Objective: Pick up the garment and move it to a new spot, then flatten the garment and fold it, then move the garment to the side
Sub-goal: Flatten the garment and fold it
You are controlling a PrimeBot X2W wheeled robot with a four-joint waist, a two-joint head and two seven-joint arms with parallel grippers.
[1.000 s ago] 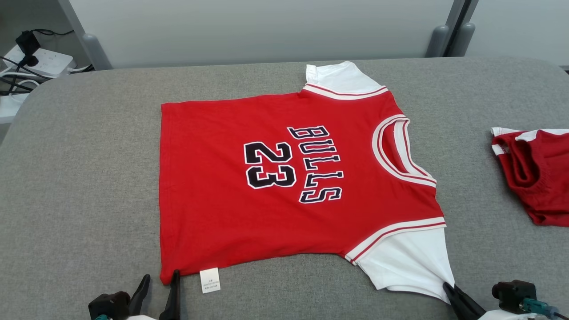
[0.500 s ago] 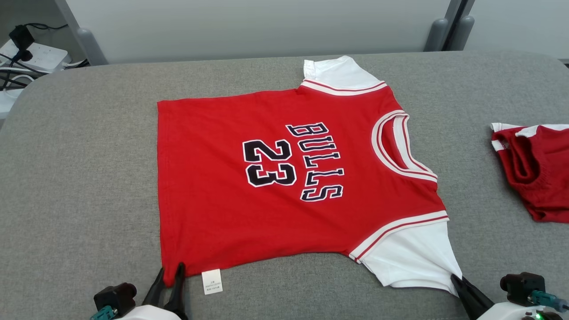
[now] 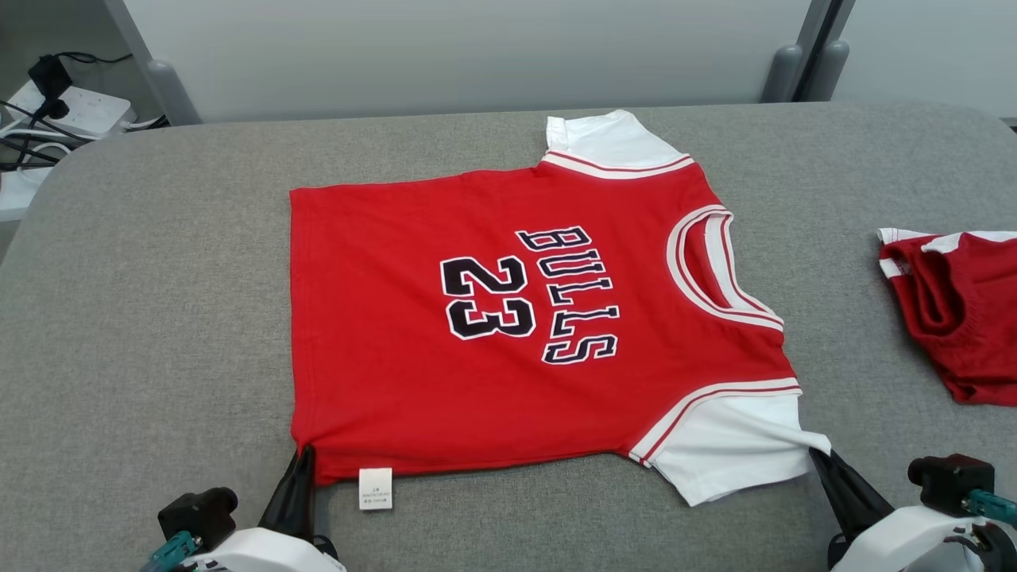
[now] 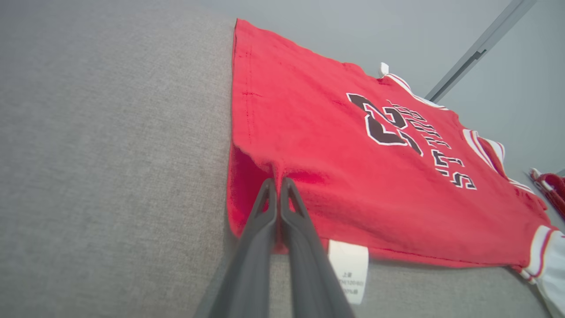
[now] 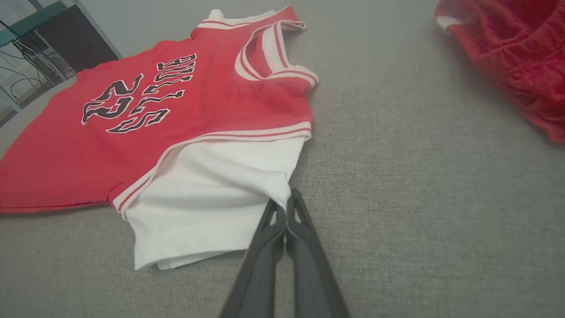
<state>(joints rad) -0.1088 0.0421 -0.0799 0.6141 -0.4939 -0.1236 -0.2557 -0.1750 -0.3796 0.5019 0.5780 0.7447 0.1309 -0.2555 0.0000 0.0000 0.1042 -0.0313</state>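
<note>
The garment (image 3: 493,318) is a red shirt with white sleeves and "BULLS 23" in black, lying flat on the grey padded table (image 3: 159,318), neck to the right. My left gripper (image 3: 303,454) is shut on the garment's near-left hem corner (image 4: 265,172), which bunches at the fingertips in the left wrist view. My right gripper (image 3: 818,457) is shut on the corner of the near white sleeve (image 5: 220,185), with the cloth pulled to a point at its tips (image 5: 287,194). A white care label (image 3: 375,488) hangs from the near hem.
A second red garment with white trim (image 3: 961,310) lies crumpled at the table's right edge. A power strip and cables (image 3: 63,111) sit beyond the far-left corner. A pale wall panel (image 3: 477,48) runs behind the table.
My left gripper has closed on the near-left hem corner. Both grippers have moved away from the near edge, the right one drawing the sleeve corner inward.
</note>
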